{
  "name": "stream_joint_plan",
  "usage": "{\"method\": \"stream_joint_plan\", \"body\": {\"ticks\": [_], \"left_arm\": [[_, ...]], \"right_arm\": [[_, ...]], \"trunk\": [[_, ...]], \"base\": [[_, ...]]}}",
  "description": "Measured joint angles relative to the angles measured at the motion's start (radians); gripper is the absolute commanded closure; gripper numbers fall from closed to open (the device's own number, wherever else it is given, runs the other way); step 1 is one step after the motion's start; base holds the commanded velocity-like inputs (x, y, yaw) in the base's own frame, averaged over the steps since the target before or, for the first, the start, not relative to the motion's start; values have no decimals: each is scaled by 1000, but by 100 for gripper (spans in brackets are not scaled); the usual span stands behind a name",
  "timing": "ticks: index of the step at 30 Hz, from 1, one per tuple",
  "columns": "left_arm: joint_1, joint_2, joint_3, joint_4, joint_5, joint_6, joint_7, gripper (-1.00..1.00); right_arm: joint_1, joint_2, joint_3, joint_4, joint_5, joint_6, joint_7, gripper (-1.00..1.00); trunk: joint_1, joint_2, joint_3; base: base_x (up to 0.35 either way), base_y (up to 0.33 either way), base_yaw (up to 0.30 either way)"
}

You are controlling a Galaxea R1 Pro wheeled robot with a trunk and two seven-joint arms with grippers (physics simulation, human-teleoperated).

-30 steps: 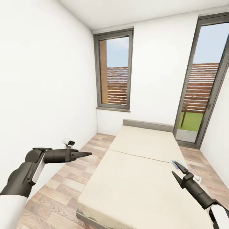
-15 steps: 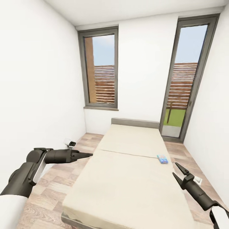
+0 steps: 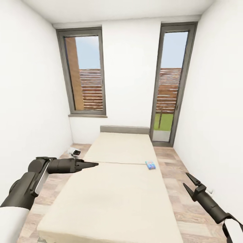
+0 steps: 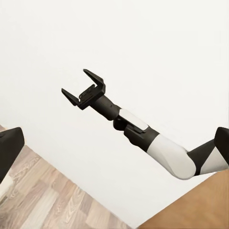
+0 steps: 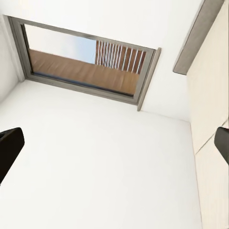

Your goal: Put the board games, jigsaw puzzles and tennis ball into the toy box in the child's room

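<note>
The left gripper (image 3: 95, 164) points forward over the near left edge of the bed (image 3: 114, 189), its fingers spread wide and holding nothing. The right gripper (image 3: 187, 181) hangs above the wood floor (image 3: 184, 206) just right of the bed, its two fingers spread wide and empty; the left wrist view shows it (image 4: 82, 87) the same way, against the white wall. One light-blue board game (image 3: 151, 164) lies flat on the bed near its right edge, ahead of and to the left of the right gripper, well apart from it. Farther ahead, past the bed's grey headboard (image 3: 125, 129), stand a window (image 3: 84, 72) and a glass door (image 3: 168, 84). A small white camera-like object (image 3: 74, 152) sits on the left arm's wrist.
</note>
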Motion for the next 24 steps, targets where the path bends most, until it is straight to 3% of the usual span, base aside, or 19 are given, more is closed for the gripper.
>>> {"method": "stream_joint_plan", "body": {"ticks": [11,24], "left_arm": [[0,0,0,0,0,-5,-1,-100],[0,0,0,0,0,-6,-2,-100]], "right_arm": [[0,0,0,0,0,0,0,-100],[0,0,0,1,-1,0,0,-100]], "trunk": [[0,0,0],[0,0,0]], "base": [[0,-272,-279],[0,-33,-279]]}}
